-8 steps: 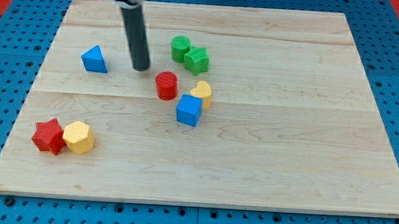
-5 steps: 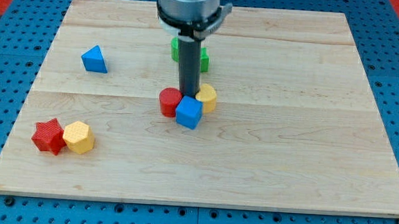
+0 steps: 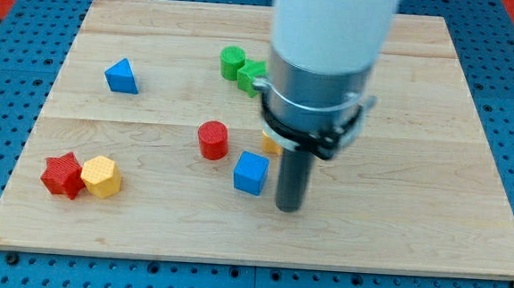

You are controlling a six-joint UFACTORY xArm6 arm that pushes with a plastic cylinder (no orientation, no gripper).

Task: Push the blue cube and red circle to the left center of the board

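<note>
The blue cube (image 3: 251,173) lies a little below the board's centre. The red circle (image 3: 212,139), a short cylinder, stands up and to the left of it, apart from it. My tip (image 3: 289,207) rests on the board just right of the blue cube and slightly lower, with a small gap between them. The arm's white and grey body covers the board above the tip.
A yellow block (image 3: 270,145) is mostly hidden behind the arm, right of the red circle. A green cylinder (image 3: 232,62) and a green block (image 3: 250,74) sit near the top. A blue triangle (image 3: 122,76) lies at upper left. A red star (image 3: 62,174) and a yellow hexagon (image 3: 101,176) touch at lower left.
My tip has moved from upper left, past the red circle and blue cube, down to the cube's right. The red circle and the blue cube have shifted lower and now stand apart.
</note>
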